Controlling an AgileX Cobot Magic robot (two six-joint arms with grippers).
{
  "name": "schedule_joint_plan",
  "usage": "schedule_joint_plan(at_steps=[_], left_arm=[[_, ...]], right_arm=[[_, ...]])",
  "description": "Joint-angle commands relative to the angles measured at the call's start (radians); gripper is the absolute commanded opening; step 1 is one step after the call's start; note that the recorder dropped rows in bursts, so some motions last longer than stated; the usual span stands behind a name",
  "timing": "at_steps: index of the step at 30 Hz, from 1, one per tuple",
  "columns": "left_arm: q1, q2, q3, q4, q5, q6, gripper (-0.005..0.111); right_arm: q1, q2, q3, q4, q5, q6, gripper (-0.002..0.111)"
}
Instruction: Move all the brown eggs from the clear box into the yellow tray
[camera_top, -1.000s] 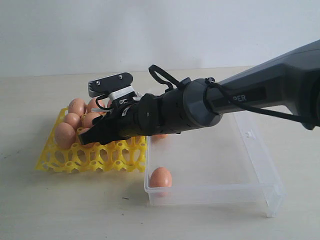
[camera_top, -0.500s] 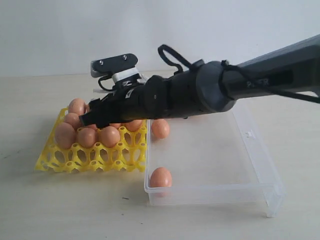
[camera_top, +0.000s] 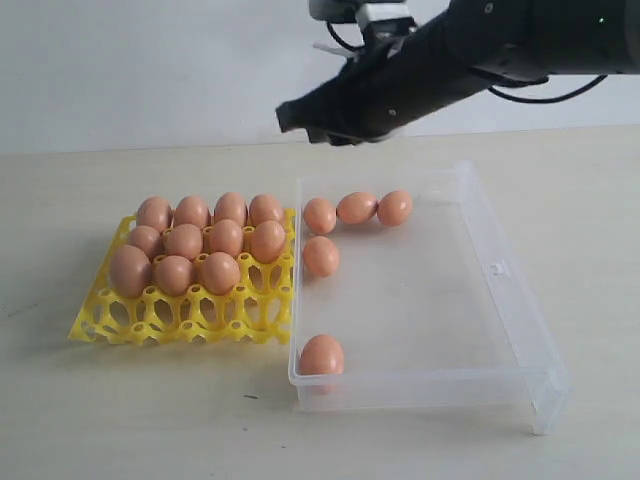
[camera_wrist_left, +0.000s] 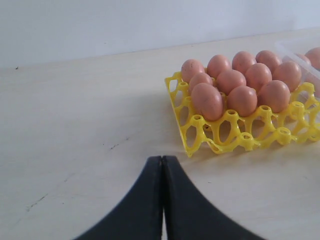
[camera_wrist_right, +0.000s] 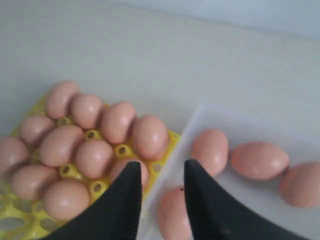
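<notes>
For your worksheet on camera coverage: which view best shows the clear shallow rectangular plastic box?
Exterior view: the whole clear plastic box is visible. Left wrist catches only a corner; right wrist, one end.

no lettering, number, brand mark or sign can be read anywhere: not on the bright yellow plastic lattice egg tray (camera_top: 110, 322), the shallow clear plastic box (camera_top: 520, 300), the smooth orange-brown eggs (camera_top: 321, 256), the dark robot arm (camera_top: 450, 55) or the pale tabletop (camera_top: 150, 420).

Yellow tray (camera_top: 150, 320) is sitting just left of clear box (camera_top: 430, 388), holding 11 brown eggs (camera_top: 184, 241) in its far rows. 5 more are lying in the box: 4 far-left, 1 near-left.
</notes>
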Motion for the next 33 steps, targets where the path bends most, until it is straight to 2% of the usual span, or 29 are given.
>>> schedule_joint_plan(at_steps=[1,3,18,33], left_arm=[[-0.004,-0.006,-0.004,0.002,-0.008,0.0,0.0],[-0.004,-0.006,-0.004,0.002,-0.008,0.0,0.0],[-0.004,-0.006,-0.004,0.002,-0.008,0.0,0.0],[-0.004,-0.006,-0.004,0.002,-0.008,0.0,0.0]], right_arm=[[-0.064,0.109,-0.005,0.043,0.073,0.024,0.054],[-0.066,0.147,-0.005,0.043,0.081,0.007,0.058],[-0.068,0.337,-0.152,0.097,0.169,0.005,0.058],[-0.068,0.382,-0.155,0.097,0.148,0.005,0.058]])
